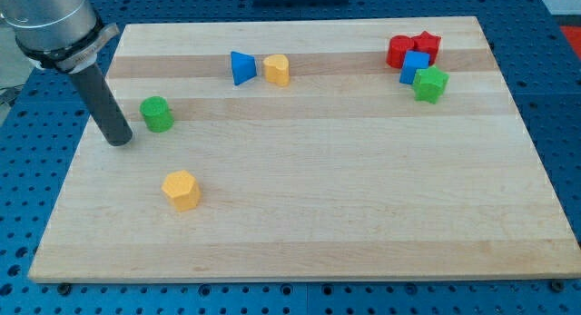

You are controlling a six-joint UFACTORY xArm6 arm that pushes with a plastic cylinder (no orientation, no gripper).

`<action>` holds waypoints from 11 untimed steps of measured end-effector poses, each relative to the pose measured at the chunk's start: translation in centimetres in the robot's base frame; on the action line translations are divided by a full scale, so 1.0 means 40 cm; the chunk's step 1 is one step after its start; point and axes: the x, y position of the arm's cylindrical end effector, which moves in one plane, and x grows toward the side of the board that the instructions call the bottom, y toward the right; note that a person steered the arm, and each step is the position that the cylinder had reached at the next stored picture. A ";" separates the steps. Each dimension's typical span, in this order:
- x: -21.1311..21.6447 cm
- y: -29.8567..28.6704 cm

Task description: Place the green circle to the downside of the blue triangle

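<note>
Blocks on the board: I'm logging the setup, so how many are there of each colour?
Green: 2, the green circle and a green star
Blue: 2, the blue triangle and a blue cube
Red: 2
Yellow: 2
Total: 8

8 blocks: 2 green (156, 113) (430, 83), 2 blue (241, 67) (415, 66), 2 red (399, 51) (427, 44), 2 yellow (277, 70) (182, 190).
</note>
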 end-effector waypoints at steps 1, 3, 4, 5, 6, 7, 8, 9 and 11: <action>-0.125 0.001; -0.101 0.118; -0.054 0.301; -0.041 0.488; -0.041 0.524; -0.053 0.505; -0.106 0.363; -0.128 0.241; 0.072 0.359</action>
